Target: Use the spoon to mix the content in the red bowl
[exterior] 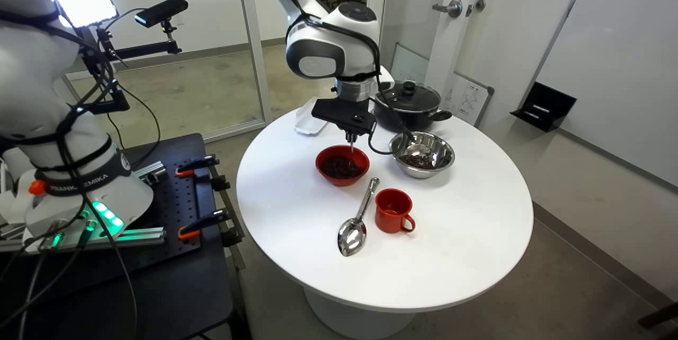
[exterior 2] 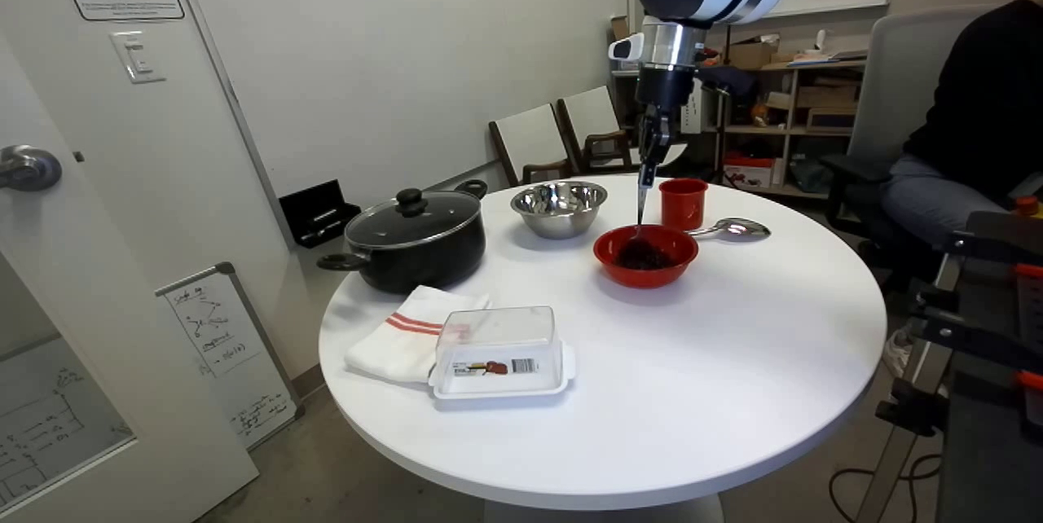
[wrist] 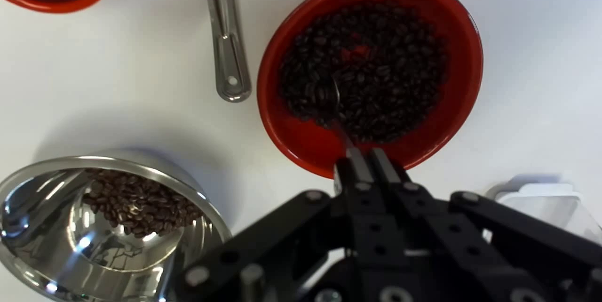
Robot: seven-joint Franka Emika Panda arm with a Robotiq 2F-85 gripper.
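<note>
Slim silver metal spoon sits head-down among dark beans in the round, shallow red bowl, so grasping and dipping look done; the mixing itself seems in hand, its completion unclear. The black gripper, nearly closed, pinches the handle; the white arm points its wrist downward.

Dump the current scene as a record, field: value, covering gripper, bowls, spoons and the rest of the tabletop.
gripper: closed on the held spoon
held spoon: head down among the dark beans
red bowl: holds the dark beans; a bare red patch shows among them
steel bowl: brown beans inside
big spoon: lying on the table, beside the mug
mug: red, upright
pot: black, lid on
towel: white, red stripes
plastic box: clear cover, white base
stirring motion: can't tell from stills
</note>
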